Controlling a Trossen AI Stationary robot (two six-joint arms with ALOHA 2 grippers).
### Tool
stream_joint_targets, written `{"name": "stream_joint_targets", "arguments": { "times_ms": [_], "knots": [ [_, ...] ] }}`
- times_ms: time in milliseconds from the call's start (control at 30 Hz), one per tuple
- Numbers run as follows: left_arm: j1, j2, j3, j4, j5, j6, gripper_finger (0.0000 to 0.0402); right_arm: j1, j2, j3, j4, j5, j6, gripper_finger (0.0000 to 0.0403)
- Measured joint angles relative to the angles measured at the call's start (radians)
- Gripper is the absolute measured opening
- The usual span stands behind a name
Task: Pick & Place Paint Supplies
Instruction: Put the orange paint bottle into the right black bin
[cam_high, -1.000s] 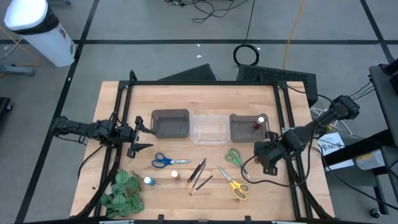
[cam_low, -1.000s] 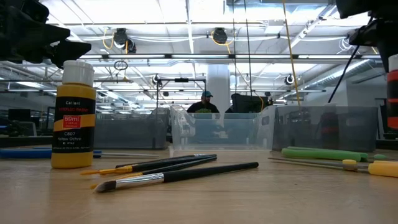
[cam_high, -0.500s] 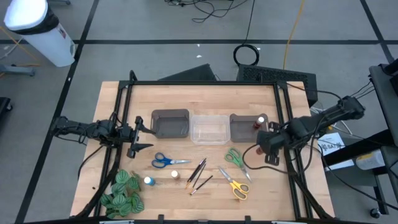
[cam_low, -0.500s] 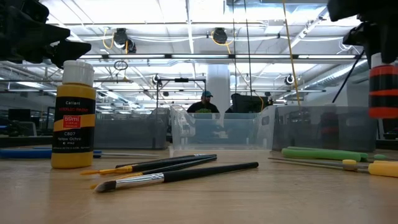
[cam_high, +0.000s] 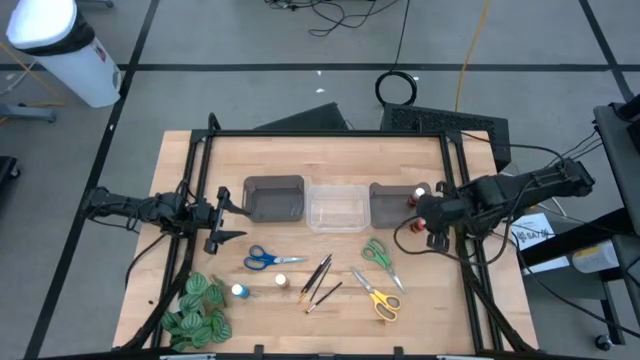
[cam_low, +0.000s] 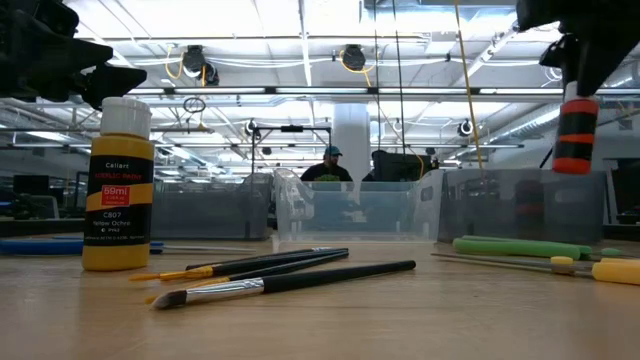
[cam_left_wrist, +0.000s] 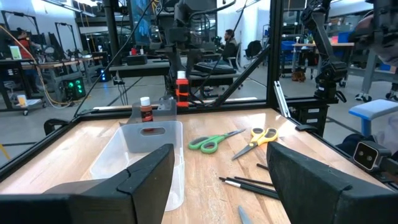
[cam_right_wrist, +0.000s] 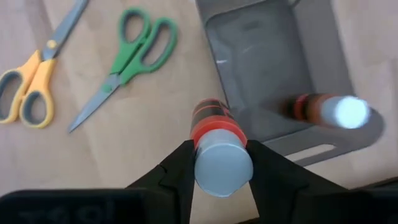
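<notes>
Reading "Callart", "60ml" and "Yellow Ochre", the label of the yellow paint bottle (cam_low: 118, 185) faces the low camera; that bottle stands upright on the table (cam_high: 330, 160). The right claw (cam_right_wrist: 219, 163) grips an orange-banded paint bottle (cam_right_wrist: 217, 142) by its capped end, so the bottle hangs upright, long axis vertical, off the table beside the rim of the right grey bin (cam_high: 392, 205). Inside that bin another bottle (cam_high: 417, 194) with a white cap stands upright. The right arm stretches in low from the table's right edge. Green scissors (cam_high: 377, 254) and yellow scissors (cam_high: 378, 296) lie flat, the yellow pair's blades pointing obliquely toward the brushes (cam_high: 320, 282), the green pair's away from them. The left claw (cam_high: 228, 214) hovers with its fingers spread wide, holding nothing, beside the left grey bin (cam_high: 274, 199).
</notes>
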Motion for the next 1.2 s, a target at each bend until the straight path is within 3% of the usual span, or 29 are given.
{"name": "stream_joint_targets", "arguments": {
  "times_ms": [367, 667, 933, 1200],
  "knots": [
    [0.0, 0.0, 0.0, 0.0, 0.0, 0.0, 0.0269, -0.113, 0.0, 0.089, -0.018, 0.028, -0.074, 0.0121],
    [0.0, 0.0, 0.0, 0.0, 0.0, 0.0, 0.0269, -0.242, 0.019, 0.094, -0.141, 0.025, -0.104, 0.0114],
    [0.0, 0.0, 0.0, 0.0, 0.0, 0.0, 0.0269, -0.292, 0.031, 0.084, -0.137, 0.022, -0.126, 0.011],
    [0.0, 0.0, 0.0, 0.0, 0.0, 0.0, 0.0269, -0.333, 0.03, -0.015, -0.101, -0.077, -0.144, 0.0111]
  ]
}}
